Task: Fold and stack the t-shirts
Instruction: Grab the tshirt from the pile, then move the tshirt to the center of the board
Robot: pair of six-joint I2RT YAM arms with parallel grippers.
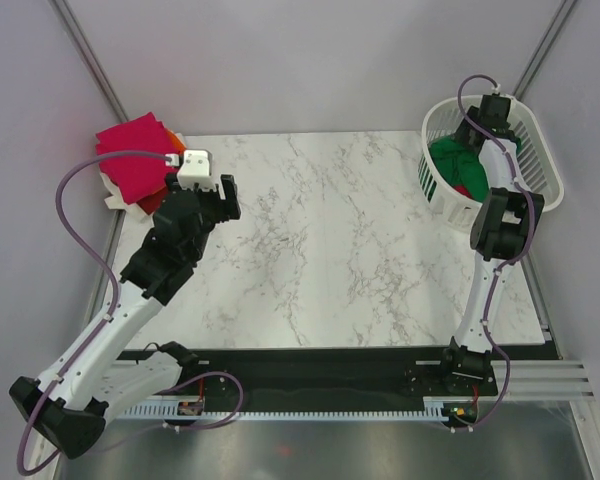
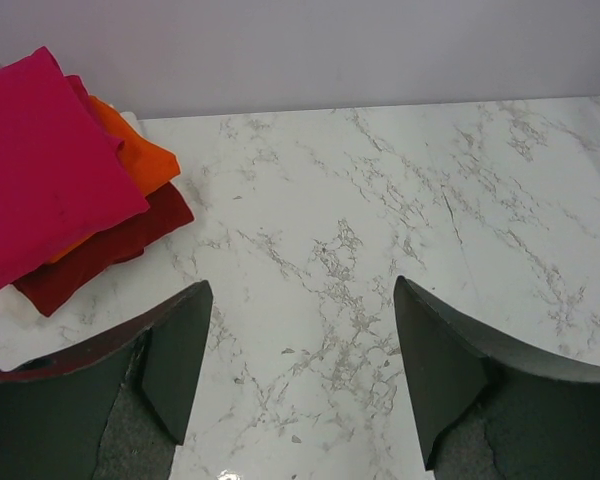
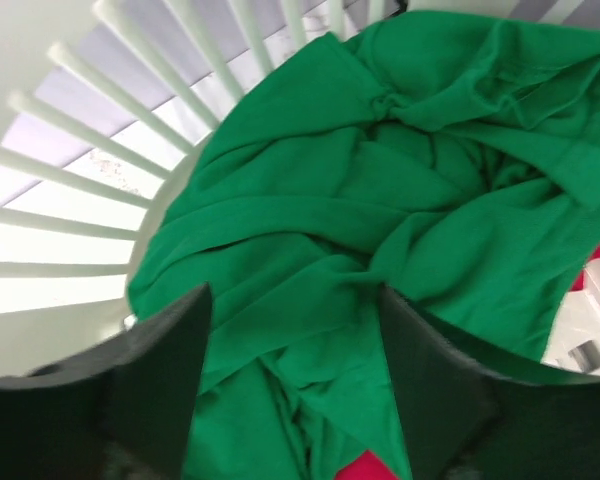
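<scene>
A folded stack lies at the table's far left corner: a magenta-pink t-shirt (image 1: 132, 157) (image 2: 50, 170) on top, an orange one (image 2: 142, 160) under it, and a dark red one (image 2: 110, 250) below. My left gripper (image 1: 228, 198) (image 2: 300, 370) is open and empty over bare marble, just right of the stack. A crumpled bright green t-shirt (image 1: 452, 160) (image 3: 380, 200) fills the white basket (image 1: 540, 150), with a red one (image 3: 365, 468) showing beneath it. My right gripper (image 1: 494, 118) (image 3: 295, 380) hangs open above the green cloth and holds nothing.
The white slatted basket's wall (image 3: 100, 190) stands at the table's far right corner, partly over the edge. The marble tabletop (image 1: 330, 240) lies between the stack and the basket. Grey walls enclose the back and sides.
</scene>
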